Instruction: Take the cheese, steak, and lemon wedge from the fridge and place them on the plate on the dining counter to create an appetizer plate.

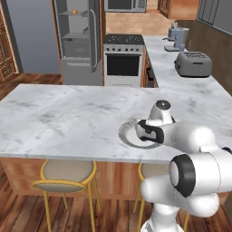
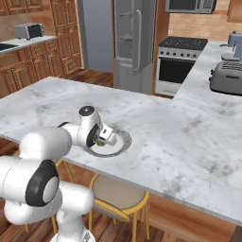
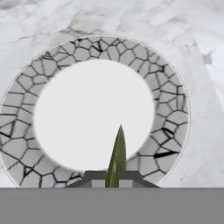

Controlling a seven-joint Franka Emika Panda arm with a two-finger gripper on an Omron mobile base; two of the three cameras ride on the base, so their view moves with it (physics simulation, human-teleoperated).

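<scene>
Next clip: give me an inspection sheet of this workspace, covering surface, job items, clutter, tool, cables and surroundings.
Surface: dining counter, white-grey marble top, yellow-framed stools beneath.
Job's things: plate near the counter's front edge, cracked-pattern rim, centre bare. Lemon wedge held thin edge forward above the plate, not yet set down. Fridge open across the room; a small orange item on its upper shelf, too small to identify. Steak: nothing seen.
Clutter: nothing seen on the dining counter.
Tool: shut on the lemon wedge, poised over the plate.
Cables: nothing seen.
Surroundings: stove, toaster on the side counter, microwave above, wooden cabinets, wood floor.
</scene>
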